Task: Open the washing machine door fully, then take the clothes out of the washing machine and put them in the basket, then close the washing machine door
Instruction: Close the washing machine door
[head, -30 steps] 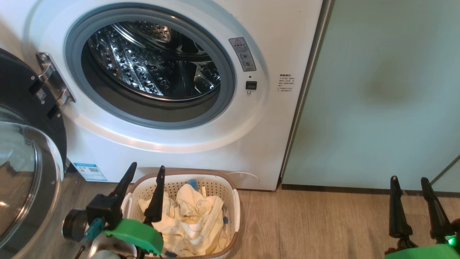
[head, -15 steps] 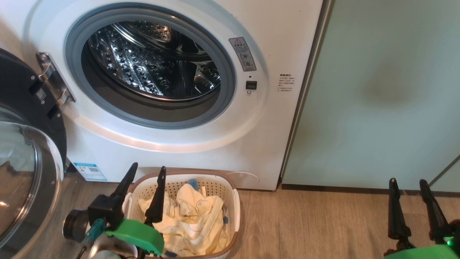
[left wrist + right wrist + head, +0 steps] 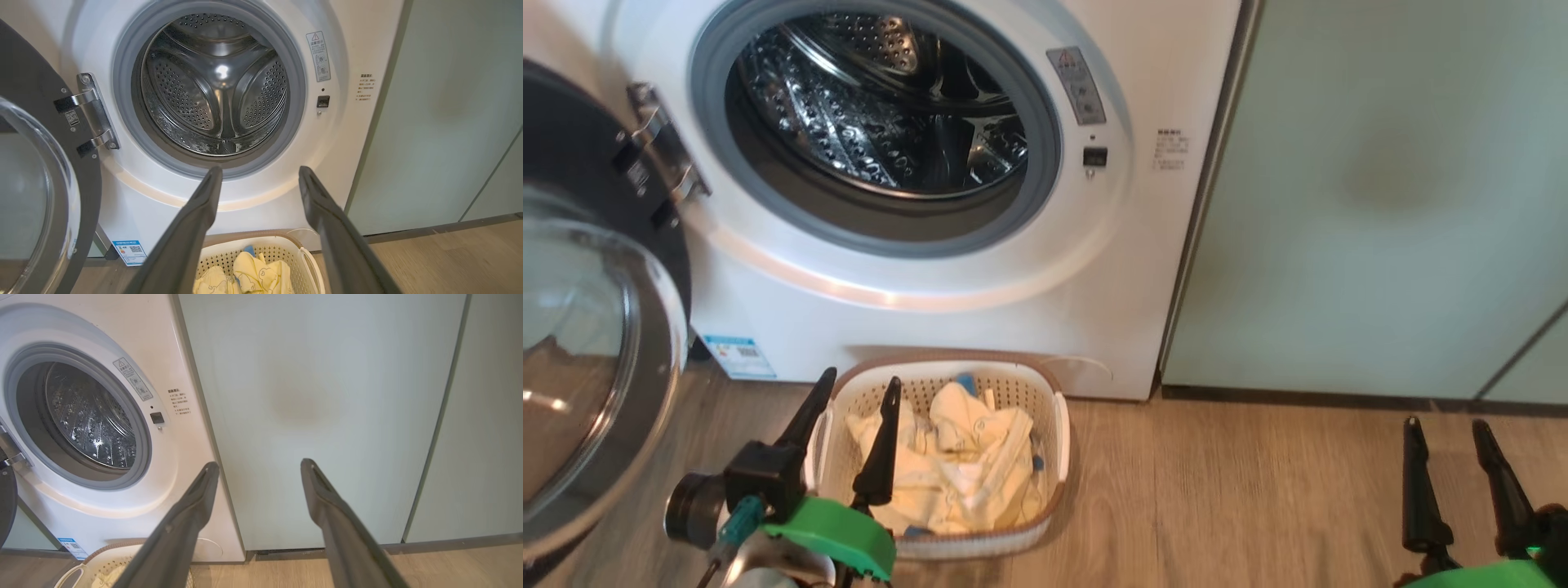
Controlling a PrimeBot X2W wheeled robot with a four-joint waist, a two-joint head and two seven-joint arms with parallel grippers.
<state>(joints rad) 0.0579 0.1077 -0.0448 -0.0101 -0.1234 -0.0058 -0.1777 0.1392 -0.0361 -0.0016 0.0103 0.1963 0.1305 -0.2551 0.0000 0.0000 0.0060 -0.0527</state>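
Note:
The white washing machine (image 3: 915,318) stands open, its steel drum (image 3: 220,85) bare inside. Swung out to the left is the washing machine door (image 3: 572,327), black-rimmed with a glass bowl. On the floor before the washer sits the cream basket (image 3: 1058,457), holding the pale yellow clothes (image 3: 964,465) with blue patches. My left gripper (image 3: 862,382) hangs open over the basket's near left side, nothing between its fingers. At the lower right my right gripper (image 3: 1445,425) is open and empty above the floor, facing the cabinet (image 3: 310,416).
Pale green cabinet panels (image 3: 1380,204) stand right of the washer. Wood-look floor (image 3: 1241,490) runs from the basket to my right gripper. The door's metal hinge (image 3: 92,116) sits at the washer's left.
The head camera has shifted, so the washer and basket sit higher and smaller in view. Neither gripper has changed its opening, and the clothes lie as before.

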